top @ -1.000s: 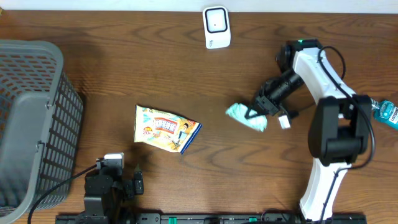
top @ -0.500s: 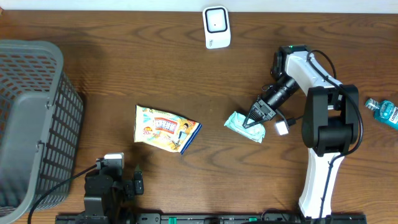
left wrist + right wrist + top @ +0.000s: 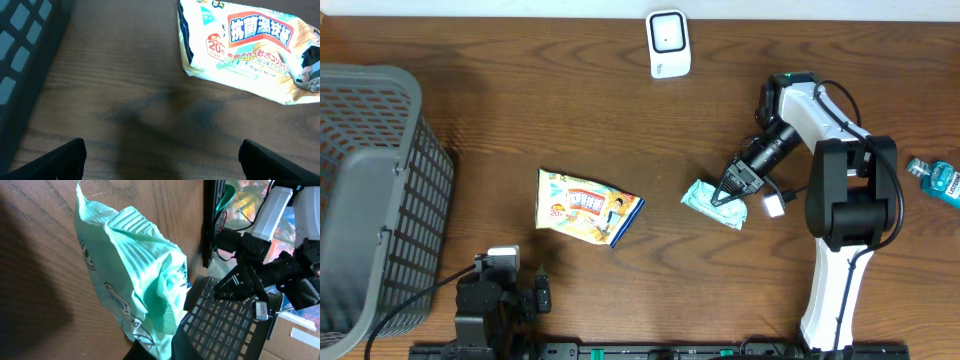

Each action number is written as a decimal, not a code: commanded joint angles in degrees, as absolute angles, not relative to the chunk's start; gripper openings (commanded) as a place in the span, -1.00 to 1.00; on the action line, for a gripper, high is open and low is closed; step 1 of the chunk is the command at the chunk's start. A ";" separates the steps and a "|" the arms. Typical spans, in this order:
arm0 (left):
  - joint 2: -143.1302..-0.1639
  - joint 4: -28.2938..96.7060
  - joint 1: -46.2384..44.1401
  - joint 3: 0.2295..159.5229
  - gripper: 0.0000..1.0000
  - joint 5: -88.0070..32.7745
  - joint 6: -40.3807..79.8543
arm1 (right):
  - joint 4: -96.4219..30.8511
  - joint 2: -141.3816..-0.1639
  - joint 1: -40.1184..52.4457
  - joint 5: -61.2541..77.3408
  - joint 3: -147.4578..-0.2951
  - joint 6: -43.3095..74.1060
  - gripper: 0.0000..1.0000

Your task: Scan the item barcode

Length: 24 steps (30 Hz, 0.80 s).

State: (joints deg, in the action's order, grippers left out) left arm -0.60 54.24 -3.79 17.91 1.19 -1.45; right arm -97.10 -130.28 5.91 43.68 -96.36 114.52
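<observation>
Right arm now still, its gripper tight on mint packet

Blue bottle cropped (right edge); right claw partly covers green pack.

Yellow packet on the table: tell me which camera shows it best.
Left wrist: the yellow packet fills the upper right, its print large, though cropped at the frame's edge. Overhead shows it whole but small. Right wrist does not show it.
</observation>
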 commanded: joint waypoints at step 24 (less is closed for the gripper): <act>-0.34 56.53 -3.55 17.69 0.95 0.60 -1.19 | -97.54 -129.97 0.84 80.88 -96.53 42.78 -0.98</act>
